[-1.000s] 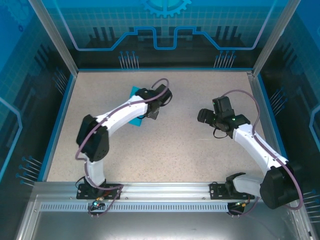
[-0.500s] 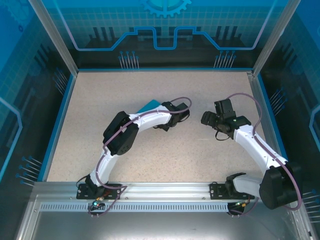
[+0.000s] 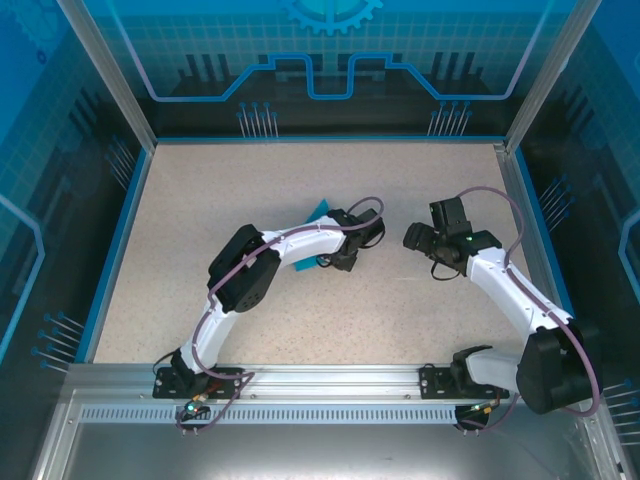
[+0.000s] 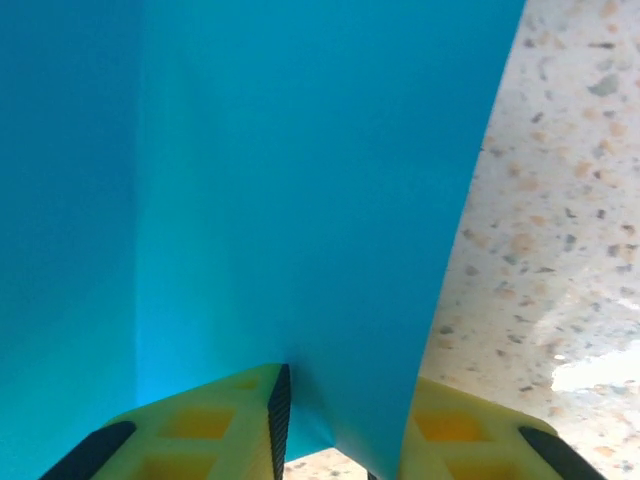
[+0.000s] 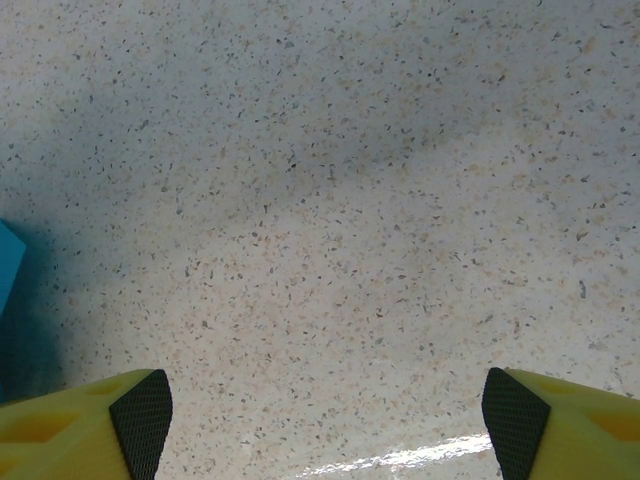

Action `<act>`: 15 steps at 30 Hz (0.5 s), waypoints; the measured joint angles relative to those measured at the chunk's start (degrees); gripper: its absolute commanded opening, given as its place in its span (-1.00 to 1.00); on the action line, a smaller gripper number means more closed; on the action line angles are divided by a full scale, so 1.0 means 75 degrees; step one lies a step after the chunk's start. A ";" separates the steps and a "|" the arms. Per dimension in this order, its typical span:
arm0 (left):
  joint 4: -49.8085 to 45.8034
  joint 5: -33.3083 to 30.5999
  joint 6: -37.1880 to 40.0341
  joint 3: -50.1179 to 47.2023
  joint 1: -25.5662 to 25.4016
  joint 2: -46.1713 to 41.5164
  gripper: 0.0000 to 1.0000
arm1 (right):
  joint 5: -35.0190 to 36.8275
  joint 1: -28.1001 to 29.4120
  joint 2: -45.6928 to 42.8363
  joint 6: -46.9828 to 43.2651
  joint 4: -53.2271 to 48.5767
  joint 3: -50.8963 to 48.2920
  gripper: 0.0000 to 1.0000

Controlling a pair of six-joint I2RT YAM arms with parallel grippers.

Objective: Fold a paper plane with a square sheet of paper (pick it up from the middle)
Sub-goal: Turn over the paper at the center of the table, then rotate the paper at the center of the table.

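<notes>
The square sheet of paper [image 4: 280,170] is turquoise blue and bent into a V that rises between my left gripper's [image 4: 345,420] yellow fingers [image 4: 200,430]. The jaws stand a little apart, and a strip of table shows between the left pad and the sheet. From above, one corner of the sheet [image 3: 320,210] sticks out behind the left gripper [image 3: 340,260] near the table's middle. My right gripper [image 3: 415,238] hovers just to the right of it, open wide over bare table [image 5: 330,250], with nothing between its fingers [image 5: 140,415]. A blue paper corner [image 5: 8,262] shows at its left. The paper plane is not finished yet.
The speckled beige table [image 3: 250,320] is ringed by a low blue rim [image 3: 120,240] and clear walls. The left arm's elbow [image 3: 240,275] lies low across the table's centre left. An aluminium rail [image 3: 320,380] carries both arm bases at the near edge.
The left arm has swung right and nearer, bringing the paper to the table's middle. Its jaws have parted from a tight pinch. The right gripper has hardly moved.
</notes>
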 measured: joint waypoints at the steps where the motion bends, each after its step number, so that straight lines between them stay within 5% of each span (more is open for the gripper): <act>1: 0.0032 0.0108 -0.0015 -0.0026 0.0000 0.0000 -0.35 | 0.0000 -0.0003 0.0003 0.0000 -0.0009 0.0000 0.69; 9: 0.0216 0.0959 -0.0041 -0.0087 0.0169 -0.0073 -0.08 | -0.0032 -0.0003 0.0050 0.0000 -0.0221 0.0131 0.69; 15: 0.0516 0.2422 -0.0239 -0.0388 0.0262 -0.0825 0.14 | -0.0055 -0.0003 0.0050 -0.0003 -0.0277 0.0495 0.70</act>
